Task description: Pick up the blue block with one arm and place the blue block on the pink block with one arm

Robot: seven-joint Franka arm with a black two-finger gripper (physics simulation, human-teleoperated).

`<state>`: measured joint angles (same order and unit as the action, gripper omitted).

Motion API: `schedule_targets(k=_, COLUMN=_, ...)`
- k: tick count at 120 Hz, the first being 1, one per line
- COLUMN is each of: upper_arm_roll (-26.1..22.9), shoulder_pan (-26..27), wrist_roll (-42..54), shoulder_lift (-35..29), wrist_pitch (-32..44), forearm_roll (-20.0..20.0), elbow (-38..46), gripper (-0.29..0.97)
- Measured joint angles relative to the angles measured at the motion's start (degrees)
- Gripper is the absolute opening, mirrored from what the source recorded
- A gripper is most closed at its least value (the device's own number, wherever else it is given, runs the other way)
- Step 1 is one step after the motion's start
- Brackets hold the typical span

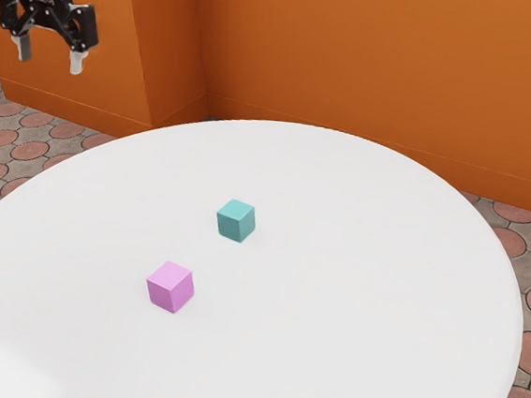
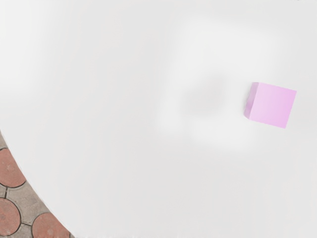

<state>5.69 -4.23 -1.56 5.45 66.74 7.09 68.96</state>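
Exterior view, gripper: we are seeing the black gripper [image 1: 49, 54] hanging high at the exterior view's upper left, in front of the orange wall [image 1: 401, 62] and well apart from both blocks.
Fingers: we are reading them as spread wide and pointing down, gripping nothing.
Blue block: the blue block [image 1: 235, 220], rendering as a teal blue, is sitting flat on the white round table [image 1: 379, 295] near its middle, with nothing touching it.
Pink block: the pink block [image 1: 170, 287] is resting on the same table near the blue block, closer to the camera and toward the exterior view's left; the two are standing apart, with bare table between them.
Stacking: we are finding the blue block on the table, not on the pink block.
Floor: round reddish paving tiles [image 1: 17, 137] are showing around the table.
Wrist view: we are looking down on the table [image 2: 99, 99], where the pink block [image 2: 271, 105] is lying beside a faint grey shadow, while the paving tiles [image 2: 12, 208] are showing past the table's curved edge.
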Motion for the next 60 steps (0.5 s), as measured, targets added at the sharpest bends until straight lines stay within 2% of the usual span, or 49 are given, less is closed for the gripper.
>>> schedule_targets(k=22, upper_arm_roll=-0.18, shoulder_pan=0.51, wrist_roll=-0.12, shoulder_lift=0.34, wrist_pitch=1.26, forearm_roll=-0.38, elbow=1.07, gripper=0.68)
schedule_targets(k=43, upper_arm_roll=0.0, shoulder_pan=1.99, wrist_roll=-1.24, shoulder_lift=0.24, wrist_pitch=6.62, forearm_roll=0.97, elbow=14.13, gripper=0.68)
schedule_targets(k=60, upper_arm_roll=0.02, shoulder_pan=2.92, wrist_roll=-3.2, shoulder_lift=1.48, wrist_pitch=11.85, forearm_roll=2.19, elbow=17.59, gripper=0.68)
